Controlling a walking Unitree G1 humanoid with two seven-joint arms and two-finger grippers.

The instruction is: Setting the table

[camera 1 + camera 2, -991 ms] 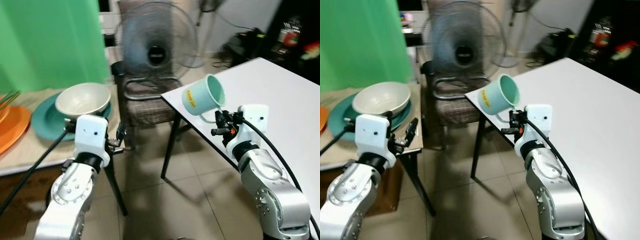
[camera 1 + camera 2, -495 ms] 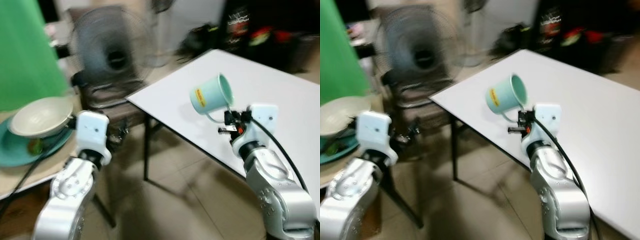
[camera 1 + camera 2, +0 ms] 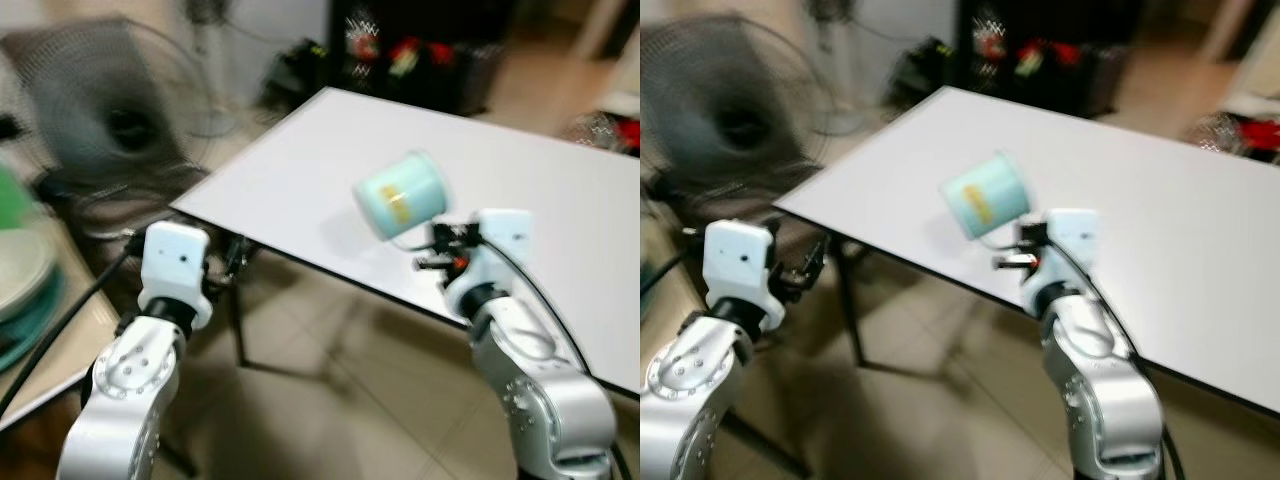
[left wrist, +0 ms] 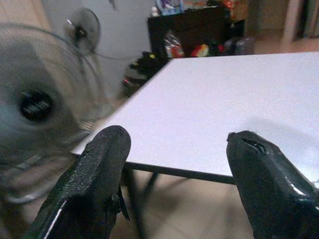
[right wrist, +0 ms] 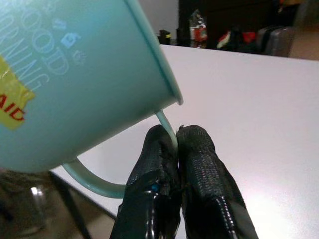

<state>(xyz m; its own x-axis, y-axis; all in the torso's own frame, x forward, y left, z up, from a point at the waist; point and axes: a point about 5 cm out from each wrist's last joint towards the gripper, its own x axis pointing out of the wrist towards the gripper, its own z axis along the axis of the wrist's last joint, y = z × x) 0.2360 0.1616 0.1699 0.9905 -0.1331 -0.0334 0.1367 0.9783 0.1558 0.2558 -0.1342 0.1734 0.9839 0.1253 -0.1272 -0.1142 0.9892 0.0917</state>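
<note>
A light teal mug (image 3: 400, 195) with a yellow label hangs tilted above the near edge of the white table (image 3: 530, 150). My right gripper (image 3: 428, 243) is shut on the mug's thin handle (image 5: 166, 128), just below the rim. In the right wrist view the mug's side (image 5: 65, 74) looms close, with the tabletop (image 5: 249, 99) behind it. My left gripper (image 3: 235, 258) is held well above table height, near the table's left corner. Its fingers (image 4: 99, 169) stand wide open with nothing between them, pointing at the table (image 4: 214, 99).
A standing fan (image 3: 105, 125) is at the left, beyond the table corner. A bowl on a teal plate (image 3: 15, 275) sits at the far left edge. Dark shelves with clutter (image 3: 410, 55) line the back. Tiled floor (image 3: 330, 390) lies below the table edge.
The view has swung right, so the fan and bowl slid left and the white table fills the front. The mug has tipped, now showing its labelled side instead of its opening.
</note>
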